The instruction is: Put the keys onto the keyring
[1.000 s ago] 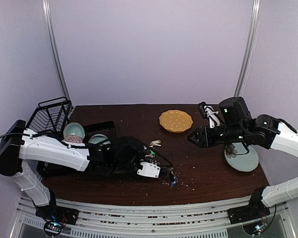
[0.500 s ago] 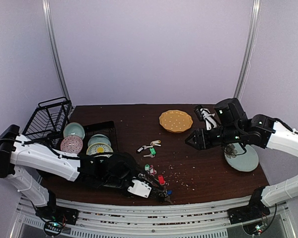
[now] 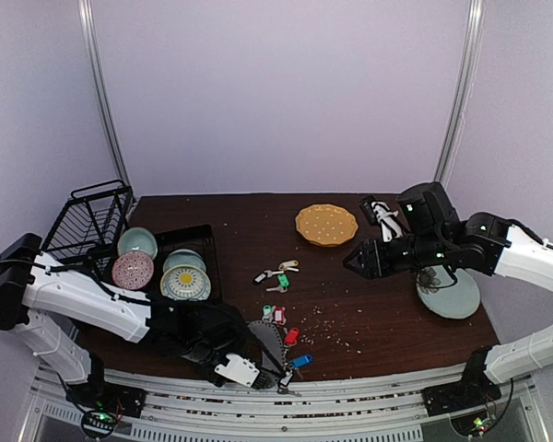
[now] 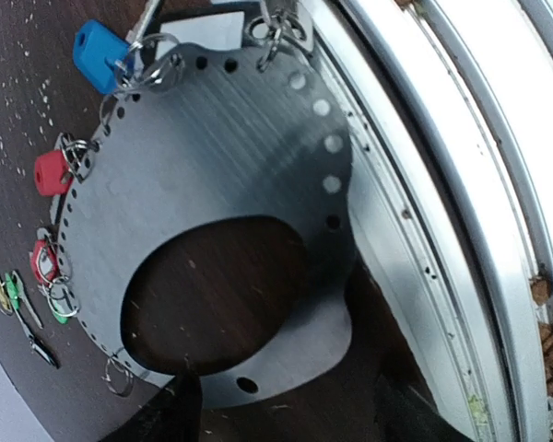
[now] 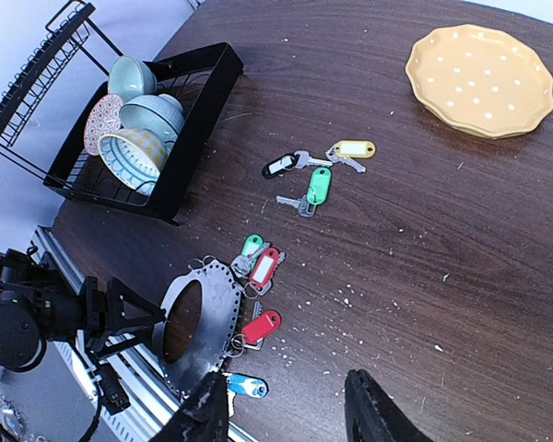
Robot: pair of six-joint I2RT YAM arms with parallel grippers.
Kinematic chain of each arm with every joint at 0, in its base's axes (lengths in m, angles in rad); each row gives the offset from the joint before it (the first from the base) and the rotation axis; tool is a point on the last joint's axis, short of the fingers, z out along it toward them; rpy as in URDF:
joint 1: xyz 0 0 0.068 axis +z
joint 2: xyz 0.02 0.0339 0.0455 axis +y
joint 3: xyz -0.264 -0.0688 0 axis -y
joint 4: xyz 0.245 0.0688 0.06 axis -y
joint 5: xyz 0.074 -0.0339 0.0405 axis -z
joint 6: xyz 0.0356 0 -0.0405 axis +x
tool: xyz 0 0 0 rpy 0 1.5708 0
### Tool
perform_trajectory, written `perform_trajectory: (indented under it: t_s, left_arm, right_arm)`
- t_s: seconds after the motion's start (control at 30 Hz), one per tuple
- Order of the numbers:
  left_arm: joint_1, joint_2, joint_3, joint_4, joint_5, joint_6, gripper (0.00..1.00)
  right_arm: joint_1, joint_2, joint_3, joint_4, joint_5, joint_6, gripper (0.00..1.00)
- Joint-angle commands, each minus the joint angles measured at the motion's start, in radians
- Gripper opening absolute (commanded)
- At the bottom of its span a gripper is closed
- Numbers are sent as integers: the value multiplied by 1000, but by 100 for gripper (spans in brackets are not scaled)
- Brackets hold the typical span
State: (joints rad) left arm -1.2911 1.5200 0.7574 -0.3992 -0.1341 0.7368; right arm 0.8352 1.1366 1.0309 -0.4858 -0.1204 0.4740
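At the near edge of the worktop [image 3: 258, 230], the left tool [image 4: 286, 394], jaws apart, sits at the rim of the grey keyring [image 4: 212, 175], tagged keys [image 4: 53, 172] clipped along its edge, while the right tool [image 5: 286, 398] gapes empty above crumb-strewn dark wood, between pale lilac walls [image 3: 276, 92].

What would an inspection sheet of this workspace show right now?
Surface: dark table, crumbs scattered.
Job's things: keyring at the near edge by the rail, with blue, red and green tagged keys on it; three loose keys mid-table.
Clutter: orange plate; rack of bowls; green plate under the right arm.
Grippers: left claw open at the keyring's rim; right claw open, empty.
Cables: black lead at the left arm.
Surroundings: lilac walls.
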Motion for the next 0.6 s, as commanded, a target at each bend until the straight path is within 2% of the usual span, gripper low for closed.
perform_trajectory:
  t_s: [0.0,0.23,0.37,0.43,0.57]
  left_arm:
    - [-10,-75,-10,-87,-38,-85,68]
    - [1,-266,-27,-3,-103,-145,74]
    - [39,-313,10,105,-202,-266,76]
    - [84,-329,37,171,-252,-383,77]
    - [268,-389,76,265,-261,-711,81]
  right_arm:
    - [-8,-7,-3,-11,12,-5,46]
    - [-45,-13,-17,-18,30,-1,47]
    - [-102,-58,-54,-9,68,8,51]
    - [-144,-91,-94,18,85,15,56]
    - [-277,-161,-181,91,196,38,78]
